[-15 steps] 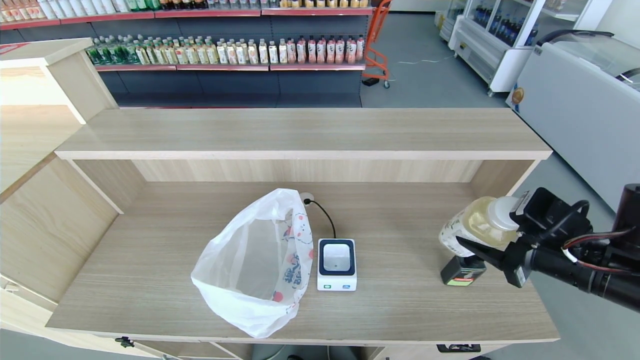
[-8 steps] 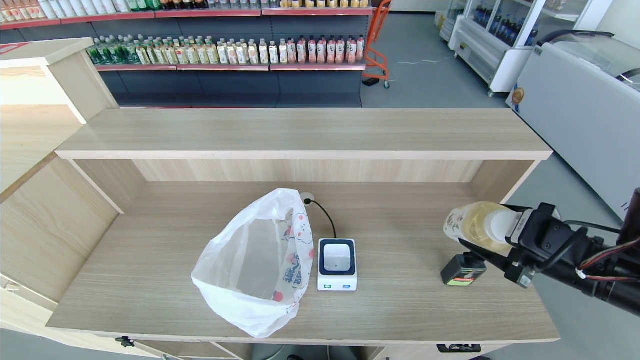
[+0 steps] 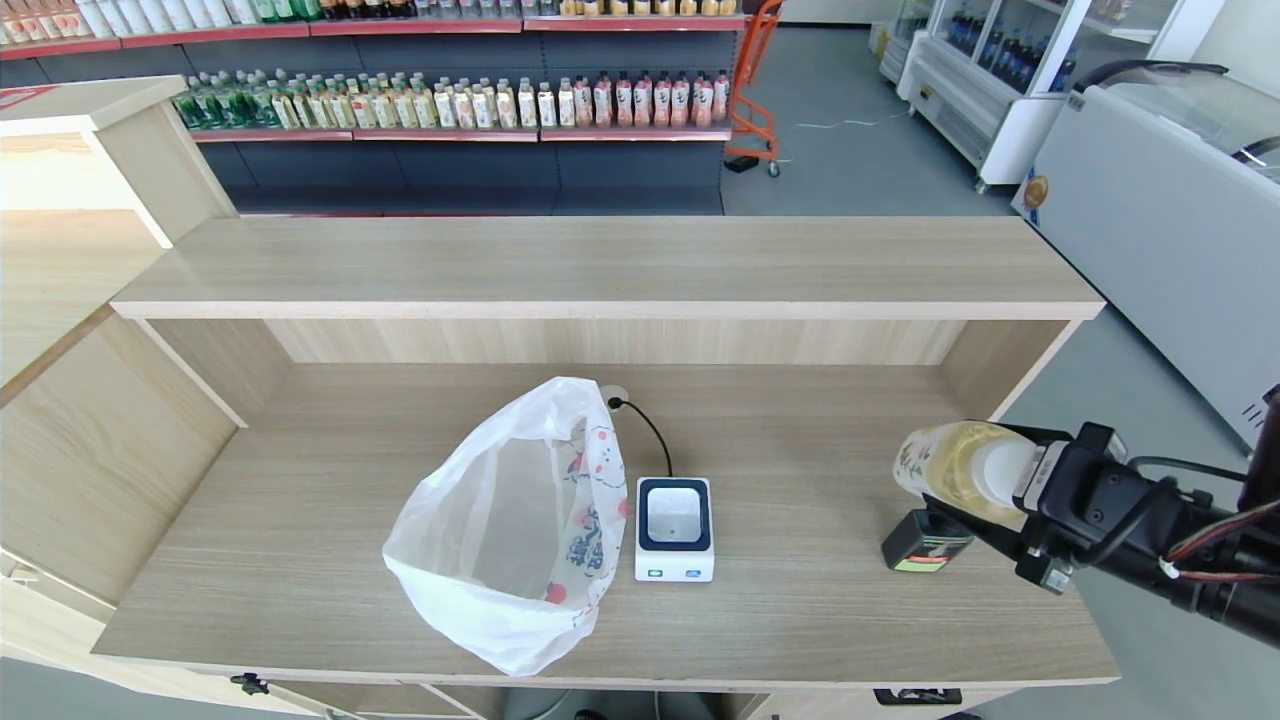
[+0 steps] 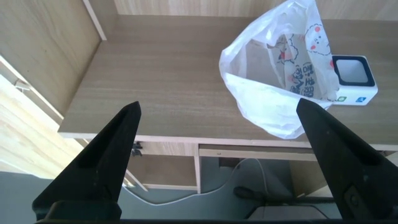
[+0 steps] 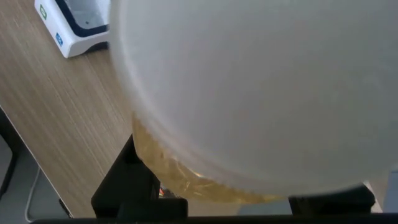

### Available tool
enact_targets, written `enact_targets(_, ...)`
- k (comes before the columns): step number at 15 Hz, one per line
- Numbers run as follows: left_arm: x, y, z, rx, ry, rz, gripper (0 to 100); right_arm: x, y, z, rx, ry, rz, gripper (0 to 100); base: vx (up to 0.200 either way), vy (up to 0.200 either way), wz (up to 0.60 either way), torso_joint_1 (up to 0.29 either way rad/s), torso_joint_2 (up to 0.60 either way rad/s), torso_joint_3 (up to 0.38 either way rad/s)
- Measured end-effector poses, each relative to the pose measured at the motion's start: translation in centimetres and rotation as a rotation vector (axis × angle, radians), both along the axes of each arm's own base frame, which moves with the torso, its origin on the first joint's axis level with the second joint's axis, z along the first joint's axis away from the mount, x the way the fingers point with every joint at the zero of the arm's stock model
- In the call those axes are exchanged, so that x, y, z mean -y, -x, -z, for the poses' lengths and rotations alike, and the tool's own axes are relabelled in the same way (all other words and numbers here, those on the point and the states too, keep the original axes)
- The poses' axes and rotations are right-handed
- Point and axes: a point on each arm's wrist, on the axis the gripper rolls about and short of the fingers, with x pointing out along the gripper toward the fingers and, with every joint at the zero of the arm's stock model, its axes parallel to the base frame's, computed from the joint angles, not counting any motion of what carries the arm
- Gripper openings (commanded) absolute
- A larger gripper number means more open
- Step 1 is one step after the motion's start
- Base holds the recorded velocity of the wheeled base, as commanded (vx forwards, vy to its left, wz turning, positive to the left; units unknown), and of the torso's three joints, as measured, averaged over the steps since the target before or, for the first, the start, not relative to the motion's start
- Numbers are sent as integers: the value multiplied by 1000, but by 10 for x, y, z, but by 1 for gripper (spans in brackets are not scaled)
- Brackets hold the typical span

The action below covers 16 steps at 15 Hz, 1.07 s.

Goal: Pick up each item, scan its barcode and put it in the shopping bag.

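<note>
A clear bottle (image 3: 940, 458) of pale yellow drink with a white cap lies sideways in the air above the counter's right end, and my right gripper (image 3: 962, 482) is shut on it. In the right wrist view the bottle (image 5: 249, 81) is pressed close to the camera, cap toward it. A small black box (image 3: 925, 545) with a red label stands on the counter just below the bottle. The white barcode scanner (image 3: 674, 528) sits mid-counter, beside the open white shopping bag (image 3: 510, 520). My left gripper (image 4: 217, 162) hangs open off the counter's front edge, near the bag (image 4: 280, 93).
The wooden counter (image 3: 800, 610) has a raised back ledge (image 3: 600, 265) and side walls. The scanner's black cable (image 3: 645, 425) runs to a hole at the back. Bare counter lies between scanner and black box. Store shelves and freezers stand behind.
The right gripper has turned, tipping the bottle from slanted to nearly level. Bag, scanner and black box have stayed put.
</note>
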Motion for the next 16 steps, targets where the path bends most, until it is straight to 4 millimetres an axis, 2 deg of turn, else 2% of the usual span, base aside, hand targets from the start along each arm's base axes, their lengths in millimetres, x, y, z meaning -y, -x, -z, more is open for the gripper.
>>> enact_targets(10, 0, 0, 0, 0, 3, -1, 100, 0, 3, 5, -25, -7, -51, 0, 0, 200, 0, 0, 3, 1)
enact_targets(15, 0, 0, 0, 0, 2, -1, 100, 0, -12, 15, -62, 0, -152, 0, 0, 200, 0, 1, 5, 5)
enact_targets(16, 0, 0, 0, 0, 1, -1, 100, 1, -17, 17, -60, 11, -174, 0, 0, 0, 0, 0, 0, 0)
